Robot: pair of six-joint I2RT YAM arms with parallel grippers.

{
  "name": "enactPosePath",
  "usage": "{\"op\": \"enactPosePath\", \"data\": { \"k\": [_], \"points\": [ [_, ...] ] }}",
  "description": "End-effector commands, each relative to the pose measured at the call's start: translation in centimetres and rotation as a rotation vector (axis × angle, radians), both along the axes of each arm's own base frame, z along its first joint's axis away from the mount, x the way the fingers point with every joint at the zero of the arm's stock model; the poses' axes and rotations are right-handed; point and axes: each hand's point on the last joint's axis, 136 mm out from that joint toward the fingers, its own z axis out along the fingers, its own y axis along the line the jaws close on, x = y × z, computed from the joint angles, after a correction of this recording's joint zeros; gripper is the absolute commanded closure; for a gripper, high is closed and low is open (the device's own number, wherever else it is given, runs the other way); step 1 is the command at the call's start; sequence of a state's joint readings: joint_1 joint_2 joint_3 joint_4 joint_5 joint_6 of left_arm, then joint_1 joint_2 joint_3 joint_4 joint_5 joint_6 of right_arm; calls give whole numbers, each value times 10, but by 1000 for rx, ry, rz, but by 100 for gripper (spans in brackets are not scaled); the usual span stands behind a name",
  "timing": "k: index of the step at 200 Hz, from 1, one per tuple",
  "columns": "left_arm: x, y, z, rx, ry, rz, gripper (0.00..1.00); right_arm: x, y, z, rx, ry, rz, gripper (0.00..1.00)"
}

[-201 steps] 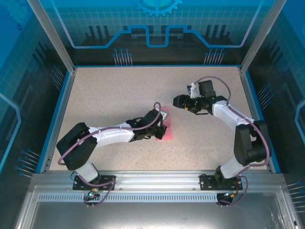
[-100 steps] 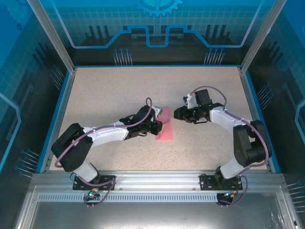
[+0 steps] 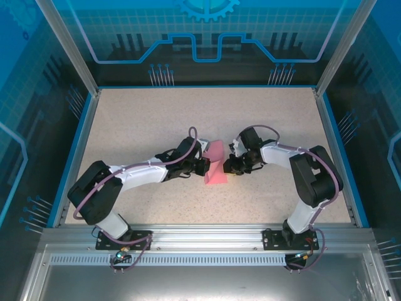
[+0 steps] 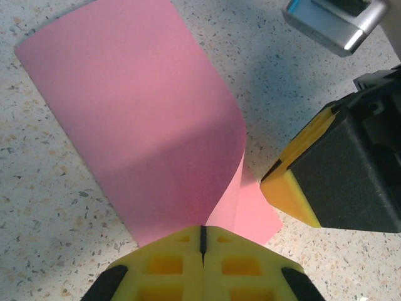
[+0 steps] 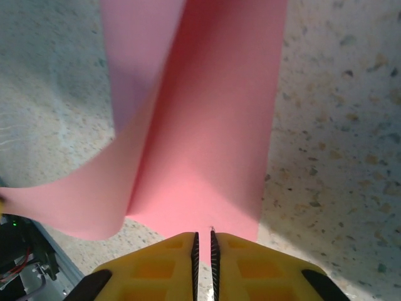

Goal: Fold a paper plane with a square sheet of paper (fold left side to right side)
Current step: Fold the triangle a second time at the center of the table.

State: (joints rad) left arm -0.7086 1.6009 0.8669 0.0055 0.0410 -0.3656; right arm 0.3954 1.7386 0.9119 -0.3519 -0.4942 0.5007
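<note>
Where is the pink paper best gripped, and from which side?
Probably the pink paper at the edge of its curled-up layer, approached low from the robot's left. That layer arches clear of the table, so a finger fits beneath, while the lower layer lies flat. The left gripper is shut on that edge; the right gripper sits by the flat layer.

- One pink sheet of paper [image 3: 216,175] was on view.
- Two arms were counted: the left arm [image 3: 141,174] and the right arm [image 3: 294,164].
- Two grippers: the left gripper [image 3: 205,167] and the right gripper [image 3: 229,168].
- One speckled table [image 3: 150,119].
</note>
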Motion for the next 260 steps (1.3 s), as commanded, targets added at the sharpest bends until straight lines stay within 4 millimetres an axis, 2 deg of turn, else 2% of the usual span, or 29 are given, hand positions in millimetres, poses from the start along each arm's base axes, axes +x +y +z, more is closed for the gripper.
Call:
{"op": "enactPosePath", "data": {
  "k": [1,99,260],
  "points": [
    [0,3,-10,16,26,-17,100,-8,-1,-11,-50,41,14,84],
    [17,7,-20,49,40,-18,100,-22,-10,-30,-138,95,40,84],
    [29,8,-42,96,69,-14,100,-26,-10,-31,-152,99,66,84]
  ]
}}
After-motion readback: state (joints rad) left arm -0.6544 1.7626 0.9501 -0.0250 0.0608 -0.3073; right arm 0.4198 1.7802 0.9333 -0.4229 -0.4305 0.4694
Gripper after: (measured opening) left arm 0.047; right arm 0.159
